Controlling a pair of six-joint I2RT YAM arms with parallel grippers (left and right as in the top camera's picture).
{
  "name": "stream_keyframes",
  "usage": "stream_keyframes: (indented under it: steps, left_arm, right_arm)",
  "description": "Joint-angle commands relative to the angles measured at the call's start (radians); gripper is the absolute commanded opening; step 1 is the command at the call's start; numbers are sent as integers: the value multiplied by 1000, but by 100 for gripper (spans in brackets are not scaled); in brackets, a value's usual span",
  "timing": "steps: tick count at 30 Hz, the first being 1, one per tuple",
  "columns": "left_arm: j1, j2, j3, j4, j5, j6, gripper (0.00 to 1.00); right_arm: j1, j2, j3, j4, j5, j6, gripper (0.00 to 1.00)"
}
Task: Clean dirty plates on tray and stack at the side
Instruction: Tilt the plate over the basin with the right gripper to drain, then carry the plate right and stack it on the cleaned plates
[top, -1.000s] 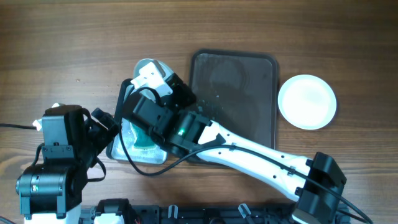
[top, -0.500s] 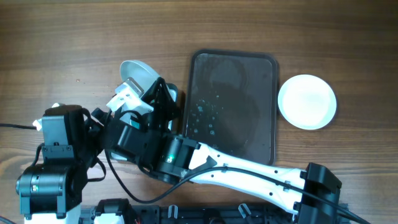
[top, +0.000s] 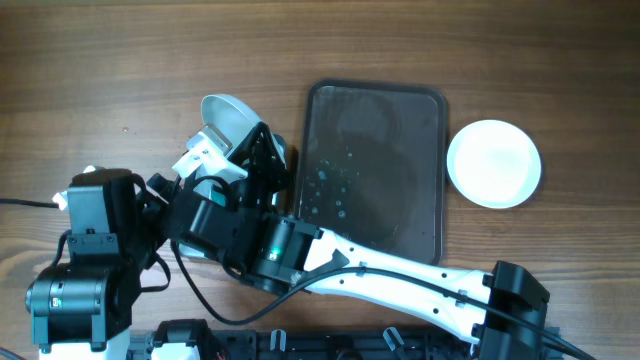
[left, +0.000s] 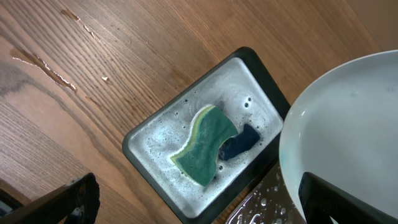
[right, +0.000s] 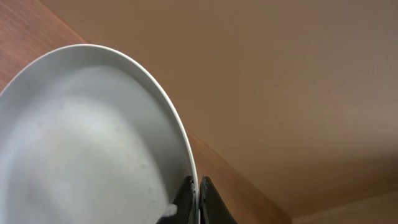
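Observation:
My right gripper (right: 197, 194) is shut on the rim of a white plate (right: 93, 143) and holds it tilted on edge in the air. From overhead that plate (top: 226, 116) hangs left of the dark brown tray (top: 400, 120), with the right gripper (top: 252, 143) just below it. The tray is wet with scattered droplets and carries no plate. Another white plate (top: 493, 163) lies flat on the table right of the tray. My left gripper (left: 199, 194) is open and holds nothing, hovering above the sponge tray with the held plate (left: 348, 118) at its right.
A small grey tray (left: 155, 140) of soapy water holds a green-yellow sponge (left: 205, 146) and a dark blue lump (left: 242, 140). The right arm (top: 400, 265) stretches across the table's front and hides this small tray from overhead. The left arm's base (top: 90, 260) stands at the front left.
The right arm has risen from over the sponge tray and carried the plate up, tilting it on edge. The left arm has stayed put.

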Motion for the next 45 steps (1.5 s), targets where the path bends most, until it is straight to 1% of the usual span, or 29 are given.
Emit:
stream_keyframes:
  steps: [1, 7, 9, 11, 12, 13, 14, 15, 18, 19, 23, 24, 26, 29, 31, 32, 35, 38, 41, 45]
  left_arm:
    - [7, 0, 14, 0, 8, 5, 100]
    - [8, 0, 14, 0, 8, 5, 100]
    - [8, 0, 14, 0, 8, 5, 100]
    - [8, 0, 14, 0, 8, 5, 100]
    - [8, 0, 14, 0, 8, 5, 100]
    - [8, 0, 14, 0, 8, 5, 100]
    - [8, 0, 14, 0, 8, 5, 100]
    - [8, 0, 14, 0, 8, 5, 100]
    - [8, 0, 14, 0, 8, 5, 100]
    - [8, 0, 14, 0, 8, 5, 100]
    - [8, 0, 14, 0, 8, 5, 100]
    - [8, 0, 14, 0, 8, 5, 100]
    - [8, 0, 14, 0, 8, 5, 100]
    - [8, 0, 14, 0, 8, 5, 100]
    - [8, 0, 14, 0, 8, 5, 100]
    - [8, 0, 14, 0, 8, 5, 100]
    - [8, 0, 14, 0, 8, 5, 100]
    - [8, 0, 14, 0, 8, 5, 100]
    - [8, 0, 14, 1, 8, 5, 100]
    - [8, 0, 14, 0, 8, 5, 100]
  right_arm:
    - [-1, -16, 20, 6, 29, -3, 4]
    - [-10, -16, 20, 6, 29, 2, 4]
    - [-46, -16, 19, -2, 28, 66, 4]
    - [-103, -16, 16, -64, -33, 235, 4]
    - [-129, -16, 16, -107, -104, 310, 4]
    - [-175, -16, 16, -174, -278, 419, 4]
    - [-226, -16, 16, -220, -497, 497, 4]
    - [-269, -16, 16, -241, -679, 529, 4]
    - [-401, -32, 16, -256, -1138, 549, 4]
    - [-447, -47, 16, -252, -1239, 549, 4]
    - [-628, -129, 16, -248, -1482, 558, 4]
    - [-692, -164, 16, -254, -1538, 586, 4]
    - [-800, -217, 16, -286, -1587, 615, 4]
    - [-953, -268, 16, -369, -1593, 629, 4]
    - [-1085, -283, 16, -464, -1592, 625, 4]
    - [-1127, -283, 16, -497, -1592, 618, 4]
    - [-1315, -254, -7, -605, -1591, 487, 4]
    - [-1450, -224, -87, -610, -1588, 451, 4]
    - [-1566, -187, -203, -588, -1588, 484, 4]
    - [-1666, -163, -336, -531, -1587, 512, 4]
